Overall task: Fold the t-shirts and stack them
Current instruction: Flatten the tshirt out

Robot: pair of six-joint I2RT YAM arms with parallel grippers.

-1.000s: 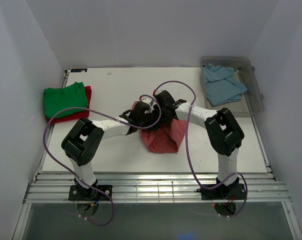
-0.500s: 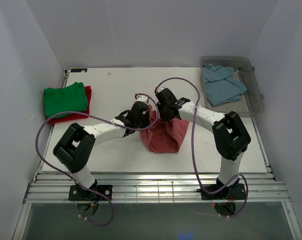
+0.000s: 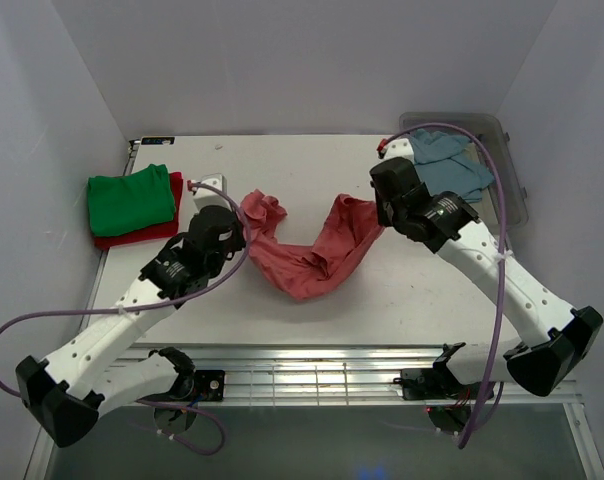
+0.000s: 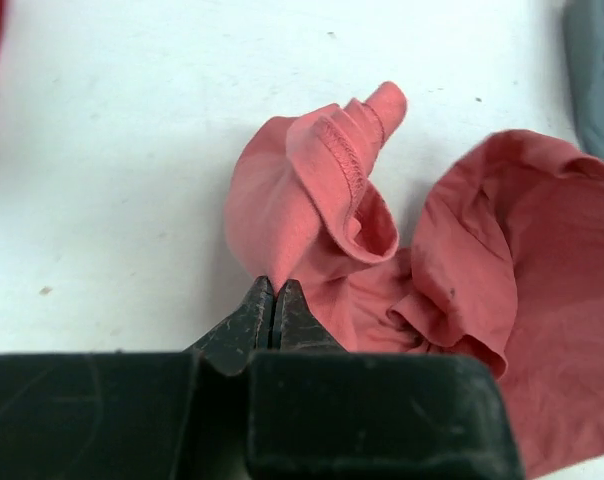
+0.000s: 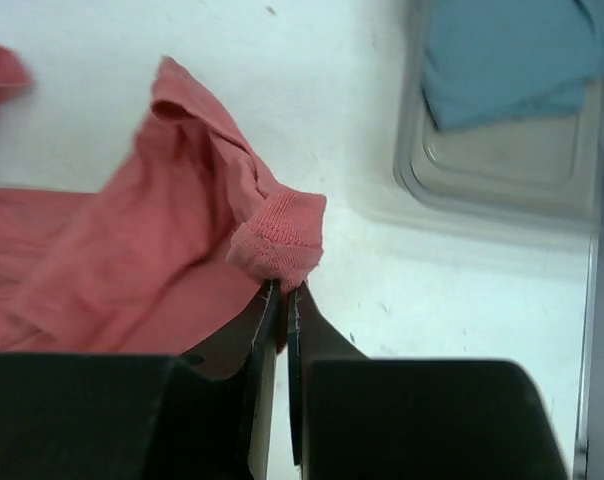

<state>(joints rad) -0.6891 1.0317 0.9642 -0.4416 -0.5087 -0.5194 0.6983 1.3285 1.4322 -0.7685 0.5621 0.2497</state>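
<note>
Left hand [image 4: 273,300] pressed together on a bunched edge of the salmon-pink shirt [image 3: 307,265]; a stitched hem curls just past the tips. Right hand [image 5: 282,293] likewise pinched on the same shirt, at a rolled, ribbed bit that may be cuff or collar, cannot tell which. The hands are well apart. The shirt sags between them in a U over the middle of the tabletop [image 3: 282,160], its low part on or near the surface.

Step, as judged: spreading the pink shirt before folding. The cloth is twisted and doubled over, not yet flat. The next move calls for drawing the two held points wider and laying the shirt down smooth.

Green shirt [image 3: 130,197] lies folded on the red shirt [image 3: 132,239] at the far left edge, so that is the stack. Light blue shirt [image 3: 447,170] lies loose in the clear bin [image 3: 515,205] at far right.

Room: bare surface beyond and in front of the pink shirt. The bin rim is near the right hand and may catch cloth. Side walls are close to both elbows.
</note>
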